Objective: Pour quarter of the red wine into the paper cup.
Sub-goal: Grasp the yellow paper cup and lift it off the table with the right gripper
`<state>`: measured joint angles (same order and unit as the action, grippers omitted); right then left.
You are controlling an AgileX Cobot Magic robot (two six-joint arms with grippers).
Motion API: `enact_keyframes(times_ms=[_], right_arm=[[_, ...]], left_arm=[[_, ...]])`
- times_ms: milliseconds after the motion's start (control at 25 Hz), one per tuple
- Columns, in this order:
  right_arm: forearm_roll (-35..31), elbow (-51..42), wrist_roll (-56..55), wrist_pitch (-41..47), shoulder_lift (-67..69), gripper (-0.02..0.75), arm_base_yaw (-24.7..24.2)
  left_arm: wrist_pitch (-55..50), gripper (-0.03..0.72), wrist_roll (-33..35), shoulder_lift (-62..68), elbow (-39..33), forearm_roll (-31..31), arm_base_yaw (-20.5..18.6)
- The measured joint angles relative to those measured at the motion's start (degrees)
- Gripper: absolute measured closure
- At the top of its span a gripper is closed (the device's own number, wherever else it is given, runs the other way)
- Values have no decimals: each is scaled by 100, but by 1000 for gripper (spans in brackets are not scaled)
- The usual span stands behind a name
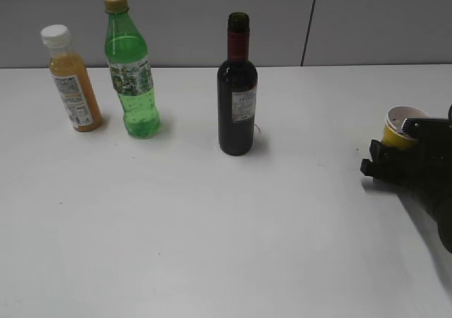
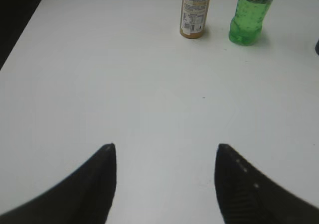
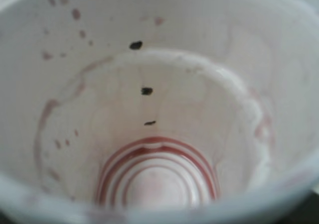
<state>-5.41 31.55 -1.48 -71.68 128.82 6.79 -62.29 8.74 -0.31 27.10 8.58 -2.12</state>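
Wine [image 1: 236,120] stood in its dark bottle near the middle of the surface [image 1: 212,247], upright, long axis vertical, mouth uncapped. The paper cup [image 1: 402,126] sat far to the right, well apart from the bottle, with the right gripper [image 1: 395,155] around it or pressed against it. From outside, the black body hid the jaws, so I could not tell whether they had a firm hold. The right wrist view showed only the cup's white inside [image 3: 159,109], stained pink and with no pool of liquid, filling the picture, which suggested the cup sat between the jaws.

The left gripper [image 2: 164,184] hung over bare surface with its jaws parted fairly wide and nothing between them. Ahead of it stood the orange juice bottle [image 2: 194,12] and the green bottle [image 2: 248,15]; the wine lay out of that view, off to its right. The left arm was likely the one free to take the bottle, reaching right across the surface and closing on the upright body from the side.
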Motion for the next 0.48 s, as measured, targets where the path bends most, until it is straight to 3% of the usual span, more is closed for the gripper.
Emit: enact_keyframes(times_ms=[320, 480], right_arm=[[269, -342, -6, 175, -497, 289, 0], [1349, -461, -10, 187, -850, 289, 0]], left_arm=[[0, 232, 0, 0, 0, 0, 0], [0, 232, 0, 0, 0, 0, 0]])
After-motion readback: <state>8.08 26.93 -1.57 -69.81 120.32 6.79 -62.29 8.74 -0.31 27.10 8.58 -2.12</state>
